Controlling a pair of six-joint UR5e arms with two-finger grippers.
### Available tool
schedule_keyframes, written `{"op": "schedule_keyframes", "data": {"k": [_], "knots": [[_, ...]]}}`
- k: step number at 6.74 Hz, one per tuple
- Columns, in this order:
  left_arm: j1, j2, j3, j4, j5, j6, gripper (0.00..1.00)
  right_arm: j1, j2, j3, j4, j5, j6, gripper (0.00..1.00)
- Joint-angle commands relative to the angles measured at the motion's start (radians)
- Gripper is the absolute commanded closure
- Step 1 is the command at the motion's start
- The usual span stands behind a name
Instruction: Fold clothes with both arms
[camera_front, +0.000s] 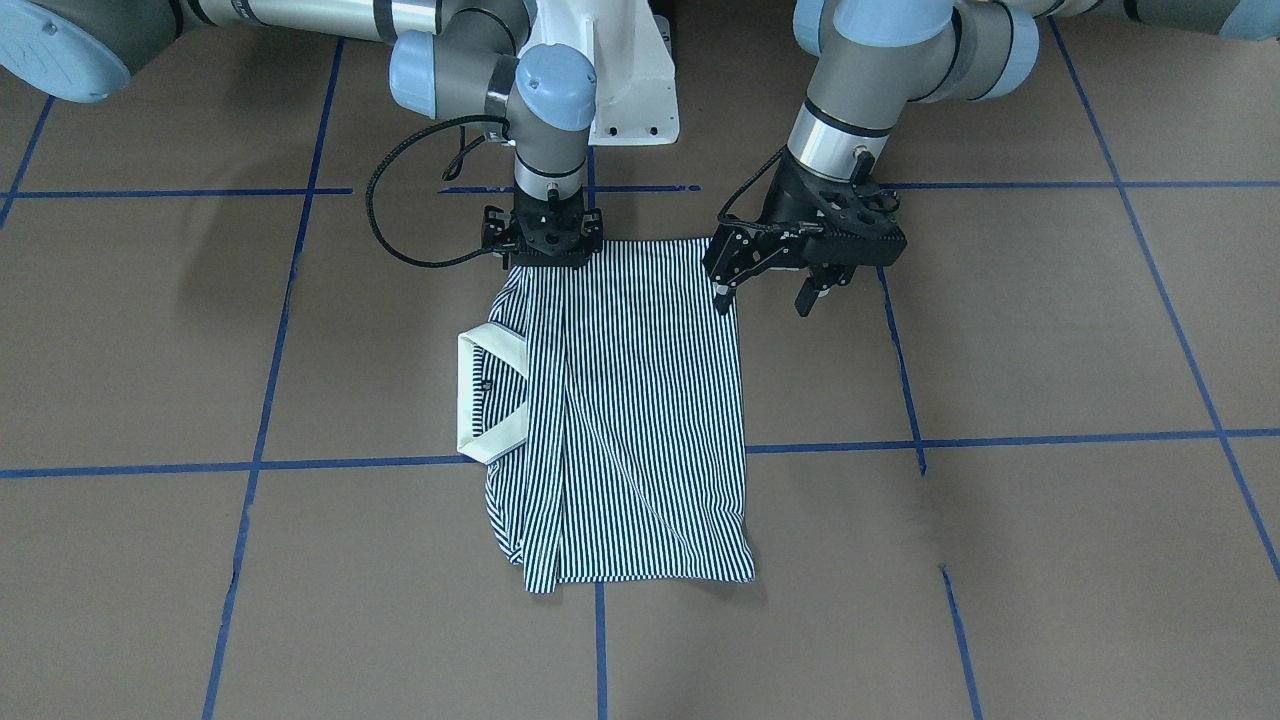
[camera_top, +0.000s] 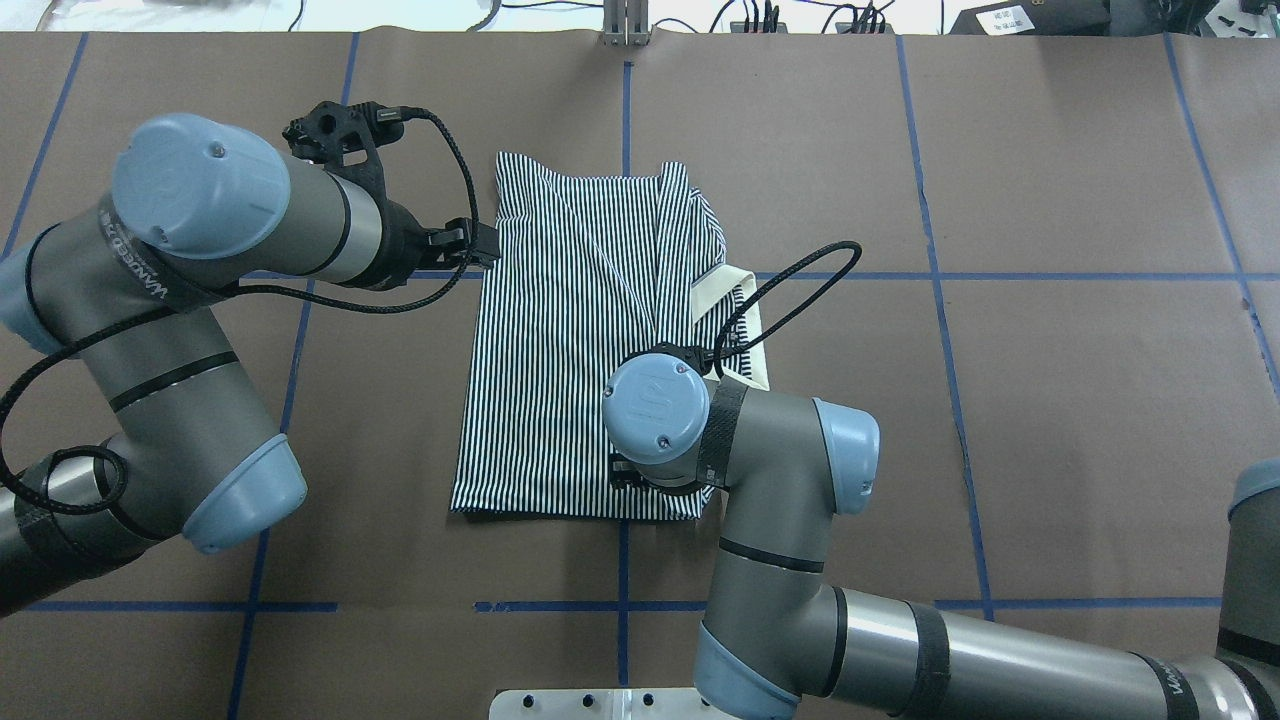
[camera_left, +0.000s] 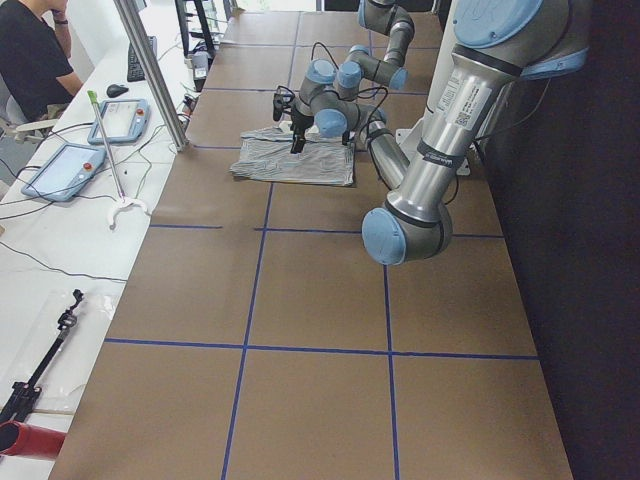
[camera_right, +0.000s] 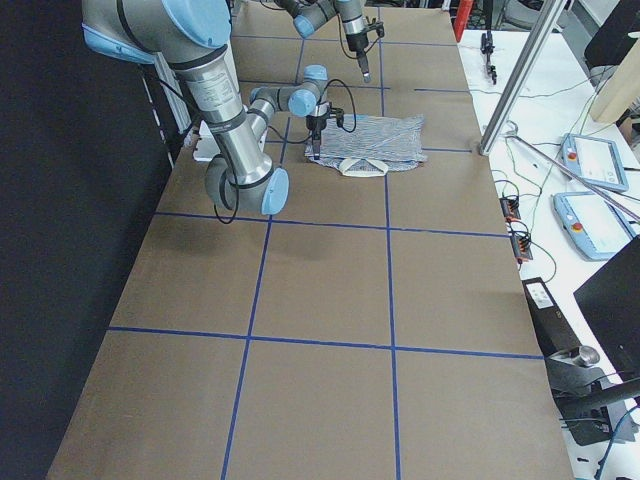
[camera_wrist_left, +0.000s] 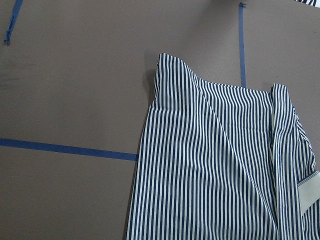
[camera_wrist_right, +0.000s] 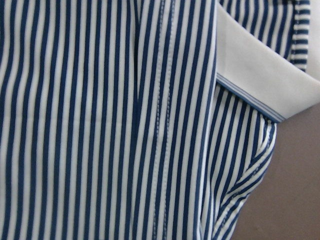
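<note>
Polo shirt: The navy-and-white striped polo shirt (camera_front: 630, 400) lies flat in the middle of the desk (camera_front: 1000, 330), in front of the robot's white base (camera_front: 630, 70) and well in from every edge. Its sleeves are folded inward, so the cloth forms a rough rectangle.
Collar: The cream collar (camera_front: 470, 395) lies at the end toward the robot's right. The hem lies at the end toward its left.
Left gripper: The left gripper (camera_front: 765, 298) hovers above the hem end, raised clear of the cloth. Its jaws are spread wide and hold nothing. In the front-facing view one of its fingers (camera_front: 722, 295) sits over the shirt's edge and the other over bare desk.
Right gripper: The right gripper (camera_front: 545, 255) points straight down onto the shirt's robot-side edge, nearer the collar end, right at the fabric. Its wrist camera shows stripes, collar and some bare desk at close range. The jaws are open, so they do not pinch the cloth.
Desk: The surface is brown, marked into large squares by blue tape (camera_front: 1000, 438).
Bystander: A person (camera_left: 35, 55) in a black top sits beyond the desk's operator-side edge, well away from the shirt.
</note>
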Motion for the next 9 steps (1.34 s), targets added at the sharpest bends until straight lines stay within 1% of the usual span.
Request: {"op": "schedule_keyframes", "data": {"k": [1, 3, 6, 7, 8, 9], "knots": [[0.003, 0.000, 0.001, -0.001, 0.000, 0.000, 0.00, 0.000, -0.007, 0.005, -0.014, 0.000, -0.001, 0.00], [0.009, -0.001, 0.001, -0.004, -0.001, 0.000, 0.00, 0.000, -0.010, -0.003, -0.016, -0.001, -0.009, 0.00], [0.009, -0.003, 0.001, -0.006, -0.001, 0.000, 0.00, 0.032, -0.009, 0.011, -0.091, 0.000, -0.072, 0.00], [0.010, -0.004, 0.001, -0.006, -0.001, 0.000, 0.00, 0.037, -0.019, 0.012, -0.097, -0.001, -0.073, 0.00], [0.014, -0.004, 0.001, -0.007, -0.001, -0.002, 0.00, 0.043, -0.044, 0.024, -0.097, 0.000, -0.078, 0.00], [0.020, -0.006, 0.001, -0.007, -0.001, -0.002, 0.00, 0.052, -0.099, 0.078, -0.102, 0.000, -0.089, 0.00]]}}
